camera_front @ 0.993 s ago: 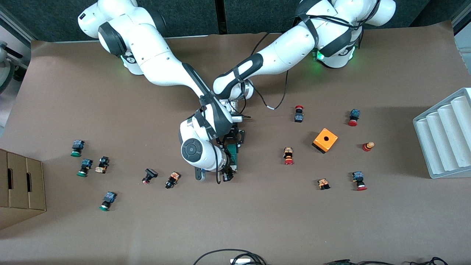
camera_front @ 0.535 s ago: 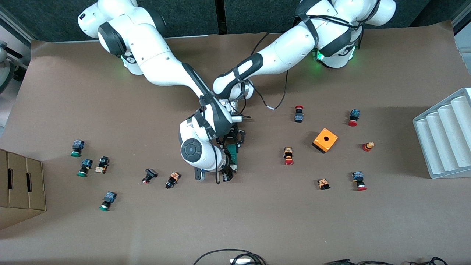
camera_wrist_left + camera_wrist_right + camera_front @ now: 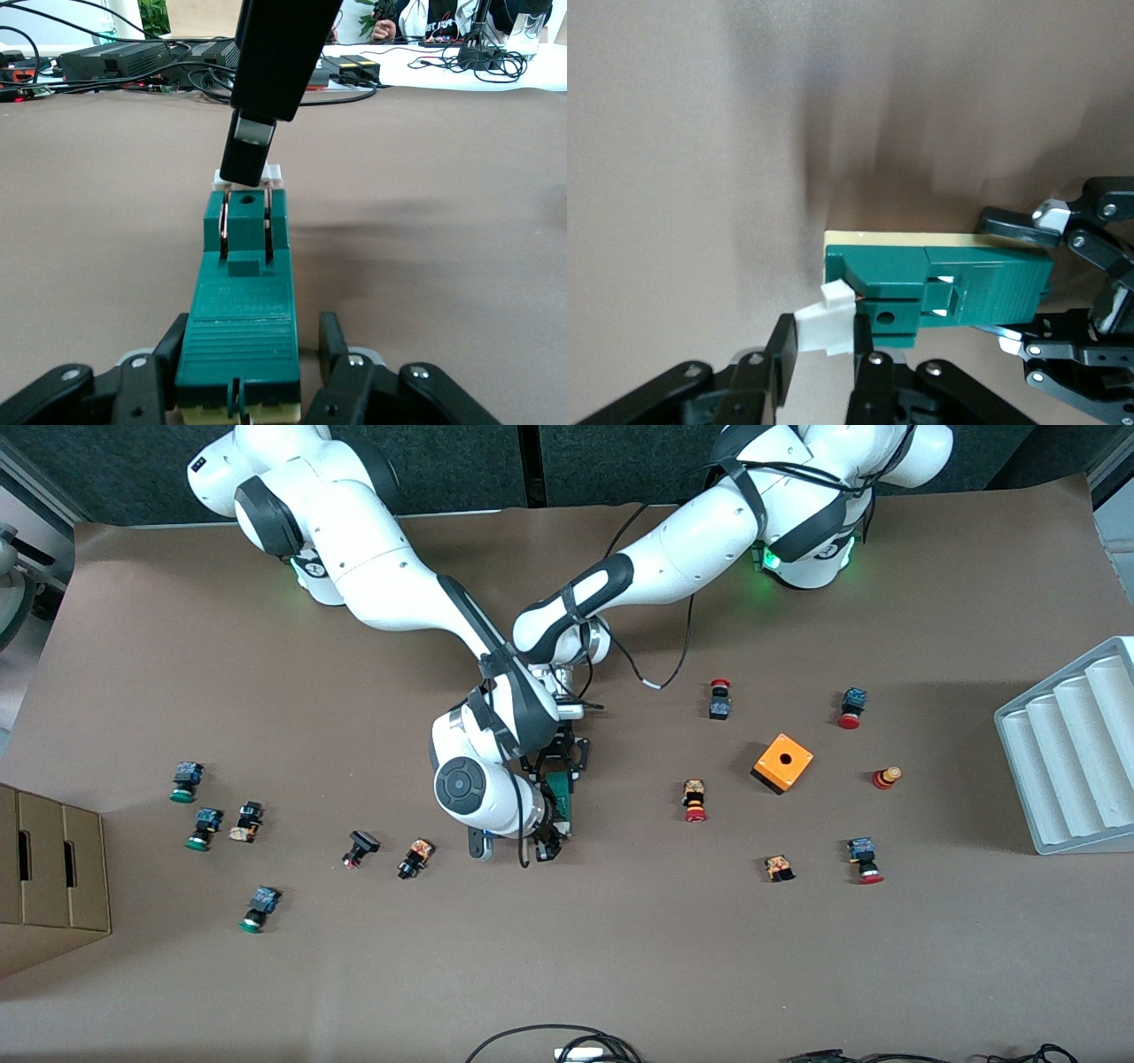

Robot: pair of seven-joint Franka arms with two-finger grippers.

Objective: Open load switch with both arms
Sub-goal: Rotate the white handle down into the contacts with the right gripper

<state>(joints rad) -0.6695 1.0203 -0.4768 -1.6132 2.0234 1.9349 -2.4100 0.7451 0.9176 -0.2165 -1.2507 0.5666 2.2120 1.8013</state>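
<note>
In the front view the one load switch (image 3: 560,795) lies on the table between the two grippers, well apart from the orange box (image 3: 783,763) toward the right arm's end, its long axis running toward the camera, mostly hidden by the right arm's wrist. In the left wrist view the left gripper (image 3: 252,376) is clamped on the green body's sides, its fingertips in view. In the right wrist view the right gripper (image 3: 824,341) pinches the white tab (image 3: 824,329) at the switch's end.

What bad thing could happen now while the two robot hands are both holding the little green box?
1. The right gripper pinches only the small white tab at its tip, so it might slip off when pulled.
2. The left gripper clamps just one end of the load switch; a hard pull could drag or twist the block on the table.
3. Both wrists crowd together, so they could bump.
</note>
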